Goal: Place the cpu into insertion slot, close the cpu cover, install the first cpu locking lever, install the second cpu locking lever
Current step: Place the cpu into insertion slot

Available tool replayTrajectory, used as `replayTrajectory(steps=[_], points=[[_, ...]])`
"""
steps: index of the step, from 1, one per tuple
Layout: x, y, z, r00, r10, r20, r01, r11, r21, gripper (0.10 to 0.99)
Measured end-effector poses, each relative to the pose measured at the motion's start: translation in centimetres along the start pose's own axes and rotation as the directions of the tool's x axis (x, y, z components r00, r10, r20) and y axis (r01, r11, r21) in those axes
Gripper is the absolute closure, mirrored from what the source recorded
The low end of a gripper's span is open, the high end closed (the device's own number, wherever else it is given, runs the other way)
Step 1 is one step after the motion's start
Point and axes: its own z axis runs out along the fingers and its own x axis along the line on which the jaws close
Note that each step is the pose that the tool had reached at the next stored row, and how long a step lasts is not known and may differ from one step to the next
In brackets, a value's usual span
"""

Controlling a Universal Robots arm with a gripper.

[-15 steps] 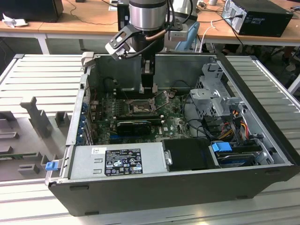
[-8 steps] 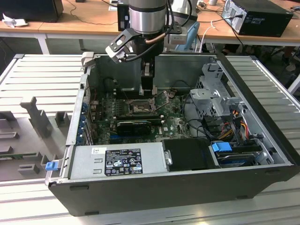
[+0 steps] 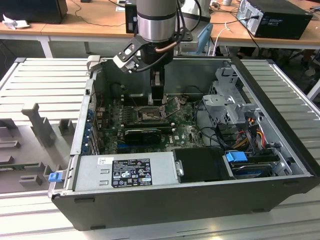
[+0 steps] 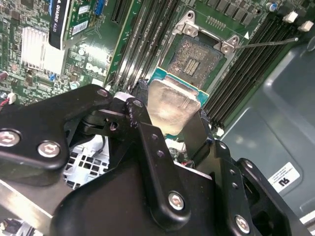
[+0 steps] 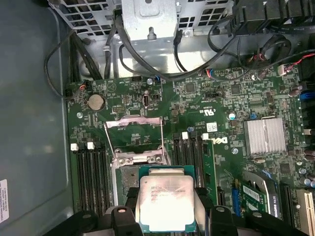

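Observation:
My gripper point(image 5: 166, 199) is shut on the cpu point(image 5: 165, 204), a flat square chip with a pale silvery face on a green edge. Black fingers point(image 5: 129, 209) press on two opposite sides of it. The cpu point(image 4: 172, 105) hangs tilted a little above the board, beside the insertion slot point(image 4: 197, 59), a dark square socket with a grey metal rim. The cpu cover point(image 5: 133, 122) stands lifted open on the right side of the slot point(image 5: 125, 179). In the exterior view the gripper point(image 3: 158, 99) reaches down into the open computer case just behind the slot point(image 3: 148, 114).
Long black memory slots point(image 5: 91, 172) flank the socket. A black graphics card point(image 3: 142, 134) lies in front of it, a silver heat sink point(image 5: 264, 135) beside it. A grey power supply point(image 3: 125, 172), a drive cage point(image 3: 227, 105) and loose cables point(image 3: 250, 132) fill the case.

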Motion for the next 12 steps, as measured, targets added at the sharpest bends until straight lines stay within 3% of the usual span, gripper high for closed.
replayTrajectory(steps=[4, 12], points=[[-0.01, -0.03, 0.35, 0.9999, -0.01, 0.0001, 0.01, 0.9999, 0.009, 0.561], [-0.01, -0.15, 1.68, 0.9997, -0.025, -0.0005, 0.025, 0.9996, 0.015, 0.561]])
